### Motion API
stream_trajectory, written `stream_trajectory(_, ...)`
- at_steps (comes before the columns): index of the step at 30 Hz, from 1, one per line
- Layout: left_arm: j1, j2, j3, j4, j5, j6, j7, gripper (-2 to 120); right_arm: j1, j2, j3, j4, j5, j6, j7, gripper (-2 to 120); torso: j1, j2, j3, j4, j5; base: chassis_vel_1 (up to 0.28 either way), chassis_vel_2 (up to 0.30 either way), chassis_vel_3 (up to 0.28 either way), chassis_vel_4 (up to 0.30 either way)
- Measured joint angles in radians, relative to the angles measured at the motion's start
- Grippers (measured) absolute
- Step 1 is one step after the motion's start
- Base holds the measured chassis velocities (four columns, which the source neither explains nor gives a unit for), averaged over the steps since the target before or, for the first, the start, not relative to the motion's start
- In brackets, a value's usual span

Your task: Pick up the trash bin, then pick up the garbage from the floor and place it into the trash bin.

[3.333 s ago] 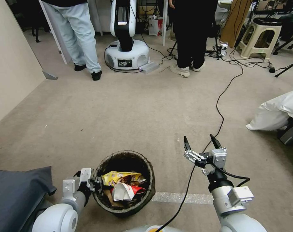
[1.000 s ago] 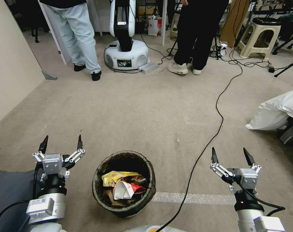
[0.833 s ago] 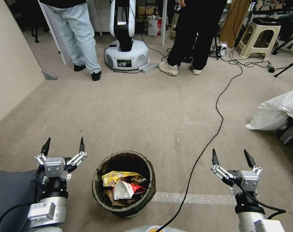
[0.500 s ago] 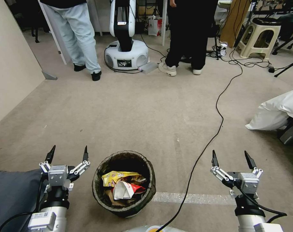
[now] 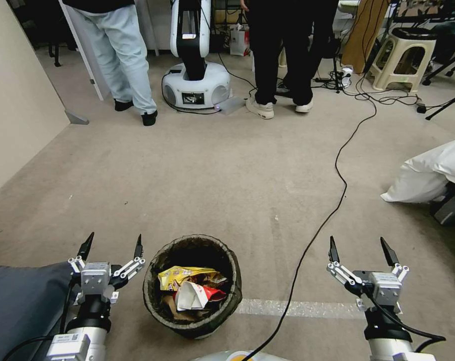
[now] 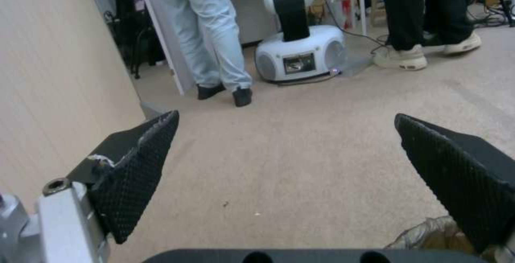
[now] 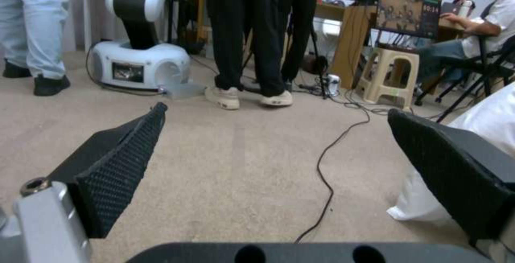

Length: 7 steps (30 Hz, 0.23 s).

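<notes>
Flanking one trash bin [image 5: 192,286] of garbage [image 5: 191,290], left gripper [image 5: 112,244] and right gripper [image 5: 360,249] spread fingers wide

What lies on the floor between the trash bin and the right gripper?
In the head view, a black cable crosses the carpet between the trash bin and the right gripper, over a pale strip.

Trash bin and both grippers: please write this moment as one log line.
trash bin: on floor, garbage inside | left gripper: open, beside bin | right gripper: open, apart

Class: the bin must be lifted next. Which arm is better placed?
Probably left. The left gripper is open right beside the bin; the right gripper is open farther off, beyond the cable.
</notes>
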State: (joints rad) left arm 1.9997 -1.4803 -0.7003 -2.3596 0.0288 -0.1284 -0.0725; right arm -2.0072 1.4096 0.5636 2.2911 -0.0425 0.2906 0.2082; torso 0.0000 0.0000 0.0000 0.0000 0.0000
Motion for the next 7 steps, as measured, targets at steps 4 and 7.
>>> stream_trajectory(4, 0.0, 0.0, 0.0, 0.0, 0.0, 0.0, 0.0, 100, 0.0, 0.0, 0.0, 0.0, 0.0, 0.0, 0.0, 100, 0.0, 0.0, 0.0, 0.0, 0.0, 0.0, 0.0, 0.0, 0.0)
stream_trajectory(7, -0.001, 0.0, 0.0, 0.0, -0.001, 0.001, 0.0, 100, 0.0, 0.0, 0.0, -0.001, 0.0, -0.001, 0.001, 100, 0.0, 0.0, 0.0, 0.0, 0.0, 0.0, 0.0, 0.0, 0.0)
